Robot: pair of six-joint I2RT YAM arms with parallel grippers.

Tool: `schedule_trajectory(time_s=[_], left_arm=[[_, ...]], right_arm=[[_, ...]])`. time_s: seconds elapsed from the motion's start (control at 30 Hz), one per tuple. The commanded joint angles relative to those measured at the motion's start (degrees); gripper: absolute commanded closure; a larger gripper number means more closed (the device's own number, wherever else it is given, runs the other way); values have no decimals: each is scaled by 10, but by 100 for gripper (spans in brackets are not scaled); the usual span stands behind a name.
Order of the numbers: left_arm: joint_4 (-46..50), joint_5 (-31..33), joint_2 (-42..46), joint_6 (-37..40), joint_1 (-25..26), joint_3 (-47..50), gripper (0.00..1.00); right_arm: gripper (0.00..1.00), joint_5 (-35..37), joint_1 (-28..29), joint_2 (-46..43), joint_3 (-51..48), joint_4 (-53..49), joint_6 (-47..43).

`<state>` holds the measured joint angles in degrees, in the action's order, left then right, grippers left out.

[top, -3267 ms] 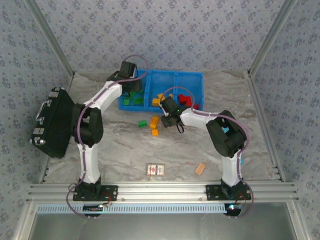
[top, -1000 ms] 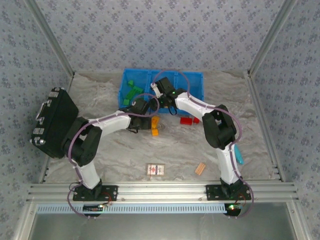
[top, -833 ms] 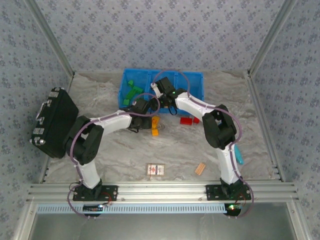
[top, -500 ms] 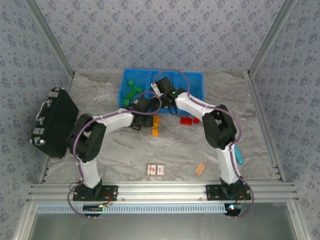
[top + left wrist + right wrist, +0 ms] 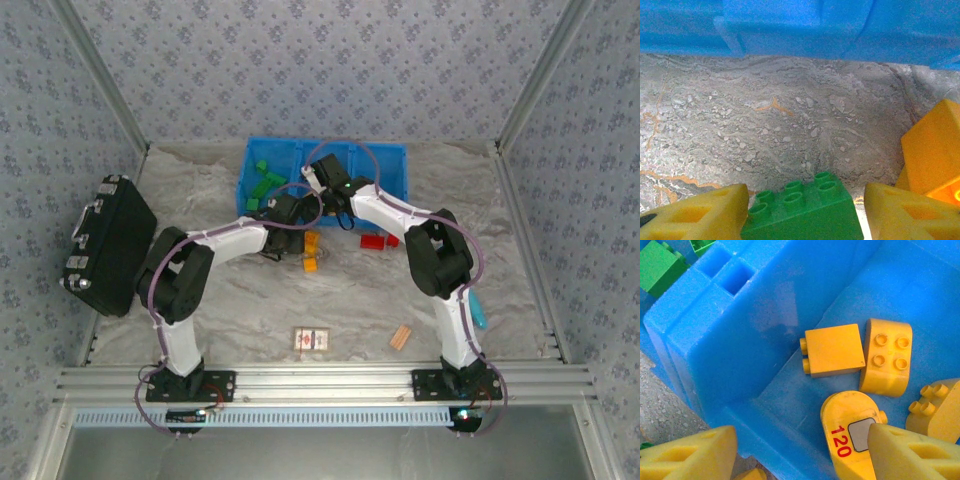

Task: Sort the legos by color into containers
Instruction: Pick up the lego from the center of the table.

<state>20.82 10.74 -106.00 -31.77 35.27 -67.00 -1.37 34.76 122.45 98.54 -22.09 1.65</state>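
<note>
**Operator:** Where is my left claw, and has it got anything?

**Spotter:** Your left gripper (image 5: 805, 199) is down low over the grey marbled table top (image 5: 790, 115). Its yellow fingers (image 5: 690, 215) stand on either side of a small green plastic brick (image 5: 797, 220) with studs on top. Both fingers are very close to it, but I cannot tell whether they are squeezing it. The brick lies on the table near the front wall of your long bright blue plastic tray of three bins (image 5: 790, 25). An orange-yellow plastic brick (image 5: 932, 145) sits just beside the finger on the right of the wrist view.

**Operator:** And the right one?

**Spotter:** Your right gripper (image 5: 802, 440) hangs over the tray's middle bin with its jaws spread wide and nothing between them. On the bin floor below lie yellow bricks: a square one (image 5: 832, 350) touching a rounded one (image 5: 886, 356), and a rounded piece printed "120" (image 5: 845, 435) partly under one finger.

**Operator:** What about the rest?

**Spotter:** From above, several green bricks (image 5: 262, 180) lie in the left bin. Two red bricks (image 5: 372, 240) are on the table just in front of the tray. Near the table's front edge you have a red-and-white printed card (image 5: 312, 340) and a tan wooden block (image 5: 401, 337), well apart from the tray.
</note>
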Motion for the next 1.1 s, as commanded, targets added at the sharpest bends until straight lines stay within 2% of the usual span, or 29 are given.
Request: schedule_trajectory(time_s=[0.0,0.17,0.33,0.53,0.73,0.93,1.07], left_arm=[[9,8,-8,-7,0,12,42],[9,8,-2,-10,-2,21,48],[9,7,1,-8,-3,22,51],[17,14,24,-3,-8,26,53],[44,17,69,20,-28,-6,53],[70,23,100,61,-59,-68,53],[81,28,95,90,-88,-115,53]], right_arm=[[29,5,-9,-26,6,-16,-9],[28,8,-10,-60,-23,-15,-9],[28,29,-17,-131,-86,-17,-9],[27,68,-27,-250,-198,-43,10],[25,79,-55,-370,-344,-73,69],[25,45,-73,-433,-435,-65,121],[23,-8,-75,-420,-453,-39,135]])
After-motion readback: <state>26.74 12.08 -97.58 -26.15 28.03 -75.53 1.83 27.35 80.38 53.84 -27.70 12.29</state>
